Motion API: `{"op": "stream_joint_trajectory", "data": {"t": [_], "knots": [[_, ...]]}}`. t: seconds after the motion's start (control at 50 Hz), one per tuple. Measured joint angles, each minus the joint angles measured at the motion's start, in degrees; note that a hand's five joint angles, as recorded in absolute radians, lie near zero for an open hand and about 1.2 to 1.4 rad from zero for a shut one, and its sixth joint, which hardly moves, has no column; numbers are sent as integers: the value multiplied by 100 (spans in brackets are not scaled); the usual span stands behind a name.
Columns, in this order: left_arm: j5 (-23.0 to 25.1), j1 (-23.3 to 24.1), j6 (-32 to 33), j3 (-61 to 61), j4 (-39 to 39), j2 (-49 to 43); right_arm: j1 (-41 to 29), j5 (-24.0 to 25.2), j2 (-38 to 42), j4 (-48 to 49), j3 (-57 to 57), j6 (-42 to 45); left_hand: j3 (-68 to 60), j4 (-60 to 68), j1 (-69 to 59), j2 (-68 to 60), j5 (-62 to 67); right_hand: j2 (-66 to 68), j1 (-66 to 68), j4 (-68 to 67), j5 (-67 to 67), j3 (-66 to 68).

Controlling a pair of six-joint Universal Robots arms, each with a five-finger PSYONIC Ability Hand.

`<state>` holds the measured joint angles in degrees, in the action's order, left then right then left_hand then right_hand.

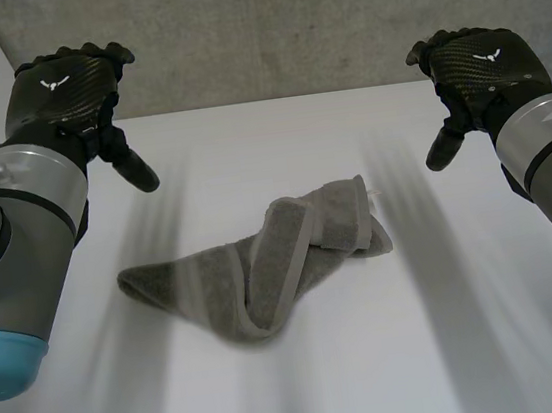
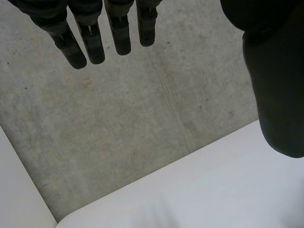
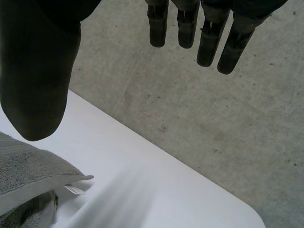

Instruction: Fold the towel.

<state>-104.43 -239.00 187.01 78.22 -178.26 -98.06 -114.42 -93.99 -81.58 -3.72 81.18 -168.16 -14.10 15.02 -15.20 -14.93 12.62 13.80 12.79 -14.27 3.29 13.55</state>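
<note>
A grey towel (image 1: pixel 263 263) lies crumpled and twisted in the middle of the white table (image 1: pixel 279 146), one end pointing left, the other bunched at the right with a small white tag. My left hand (image 1: pixel 66 96) hovers high over the table's far left, open, fingers straight, holding nothing. Over the far right hangs my right hand (image 1: pixel 475 66), open and empty too. In the left wrist view the left hand's fingers (image 2: pixel 90 35) and thumb hang straight over the table's far edge. In the right wrist view the right hand's fingers (image 3: pixel 209 38) are straight, and a towel (image 3: pixel 28 175) corner lies beneath the thumb.
A grey concrete wall (image 1: pixel 284 24) lies beyond the table's far edge. The table's rounded far corners appear in both wrist views, the table (image 2: pixel 213 190) in the left one and the table (image 3: pixel 166 190) in the right one.
</note>
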Motion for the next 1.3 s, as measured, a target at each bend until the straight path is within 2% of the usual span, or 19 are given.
{"op": "stream_joint_trajectory", "data": {"t": [0.26,0.38,0.5,0.68,0.7,0.76,0.82,0.86,0.9,1.02,1.1,1.22,1.3], "knots": [[66,54,10,61,13,-10,62,11,0,262,30,17,0,0,0,0,0,0,0,0,0,0],[558,260,-15,166,-92,-415,17,218,293,421,64,367,3,0,8,0,-7,0,0,0,0,0],[998,581,-12,-170,-294,-1471,-260,609,1332,422,-220,1096,5,0,15,0,-9,0,0,0,0,0],[1033,921,-54,-1217,-358,-3130,-902,591,3067,393,-1262,1367,-117,37,-39,-102,247,157,206,-94,139,114],[1028,940,-54,-1277,-357,-3212,-927,567,3161,392,-1328,1358,-321,213,-234,-303,471,506,571,-470,568,489],[992,1037,-49,-1500,-347,-3540,-1003,451,3462,393,-1554,1293,-2677,2625,-2573,-2534,2797,2579,2597,-2458,2637,2511],[891,1109,-43,-1593,-345,-3698,-1032,298,3640,399,-1711,1139,-5915,5974,-5904,-5737,5877,5682,5630,-5500,5680,5485],[785,1117,-45,-1587,-346,-3672,-1019,208,3644,404,-1736,1029,-7016,6987,-6430,-6608,6868,6073,6202,-6093,6231,6099],[635,1097,-49,-1545,-348,-3553,-990,127,3572,405,-1726,934,-7280,7150,-6430,-6642,6981,6072,6204,-6183,6253,6179],[197,827,-57,-1119,-366,-2751,-792,52,2857,311,-1391,925,-7325,7152,-6490,-6762,7145,6158,6204,-6191,6271,6179],[108,479,-53,-523,-419,-1954,-588,228,2165,137,-831,1349,-7328,7153,-6557,-6810,7208,6171,6204,-6191,6315,6227],[392,76,-14,607,-579,-967,-354,574,1372,-83,335,2399,-7326,7151,-6555,-6809,7207,6171,6204,-6191,6315,6228],[894,-81,21,1353,-628,-625,-276,676,1084,-197,847,3004,-6288,6133,-6197,-6175,6433,6171,6204,-6191,6315,6228]]}}
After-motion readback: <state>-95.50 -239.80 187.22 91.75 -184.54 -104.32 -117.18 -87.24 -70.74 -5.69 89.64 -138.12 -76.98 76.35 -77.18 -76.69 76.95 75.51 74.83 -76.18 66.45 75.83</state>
